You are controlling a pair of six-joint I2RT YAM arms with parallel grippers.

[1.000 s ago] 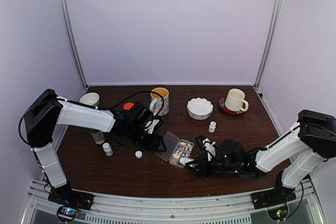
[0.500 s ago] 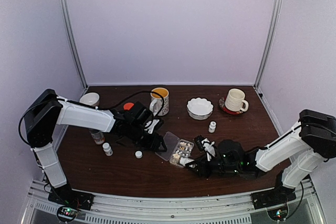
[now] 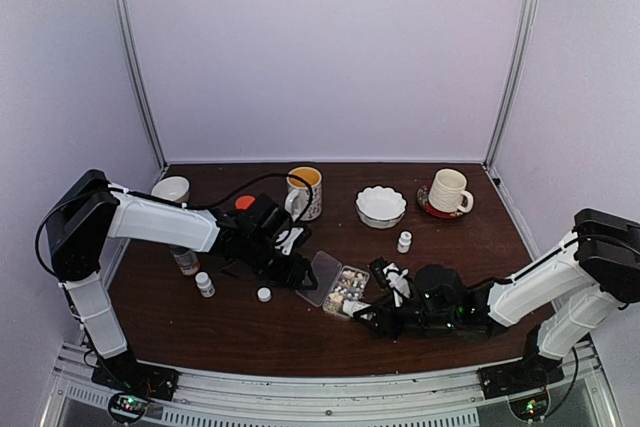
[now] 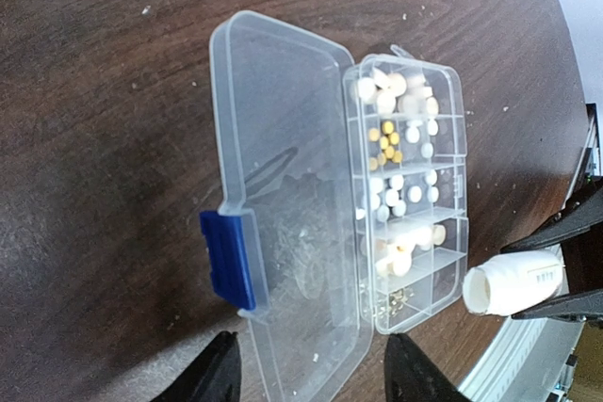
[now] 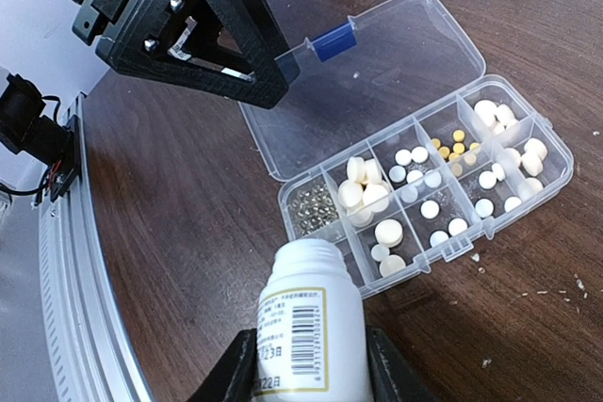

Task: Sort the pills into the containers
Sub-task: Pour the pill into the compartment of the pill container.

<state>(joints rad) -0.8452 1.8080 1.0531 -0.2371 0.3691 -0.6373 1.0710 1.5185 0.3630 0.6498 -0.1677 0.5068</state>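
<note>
- We judge the pills [image 4: 396, 190] to be very light, hard and smooth. They will roll and bounce, and they are too small to pinch one at a time.
- They lie in the compartments of the clear organizer box [image 4: 429, 270] near the middle of the worktop [image 4: 113, 91]. There are white tablets, small yellow ones and tiny pellets in an end compartment.
- We would move them by tipping their bottle, gripped round its body, with the mouth low over one compartment.
- The box looks like thin, light plastic that slides easily. We would steady it by its lid [image 4: 283, 167], which lies open and flat beside the tray with its blue latch [image 4: 229, 256] at the outer edge.
- The right end effector [image 5: 306, 364] is clamped on the body of an uncapped white bottle [image 5: 306, 336]. The bottle's mouth points toward the box, just short of its end.
- The left end effector [image 4: 320, 376] carries nothing. Its jaws stand partly apart over the lid's edge near the latch.
- We cannot tell whether it presses on the lid.
</note>
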